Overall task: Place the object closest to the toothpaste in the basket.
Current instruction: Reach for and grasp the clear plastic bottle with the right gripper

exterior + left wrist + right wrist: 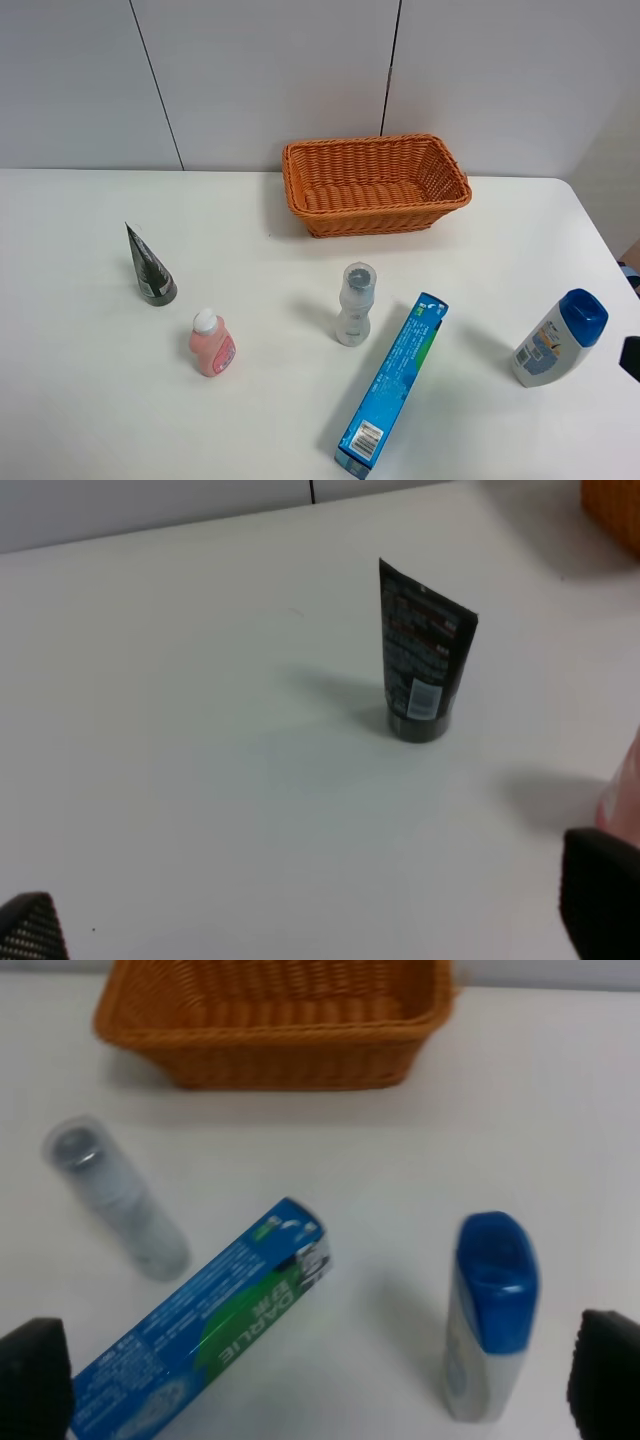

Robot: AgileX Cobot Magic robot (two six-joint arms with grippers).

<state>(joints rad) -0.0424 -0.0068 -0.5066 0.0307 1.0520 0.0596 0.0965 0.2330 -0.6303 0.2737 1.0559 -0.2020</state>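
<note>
The clear bottle, seemingly nearest the toothpaste, is standing untouched; left gripper and right gripper open, I am preparing the grasp.

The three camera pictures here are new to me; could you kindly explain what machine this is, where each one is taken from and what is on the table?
This is a robot with two arms. One picture looks down from a high camera; the other two come from cameras on the arms' wrists. The black shapes at the wrist pictures' corners are the left fingers and right fingers, spread open and holding nothing. On the white table stand a wicker basket, a clear bottle, a pink bottle, a dark tube on its cap and a white bottle with a blue cap; a blue toothpaste box lies flat. The clear bottle stands nearest the box.
</note>
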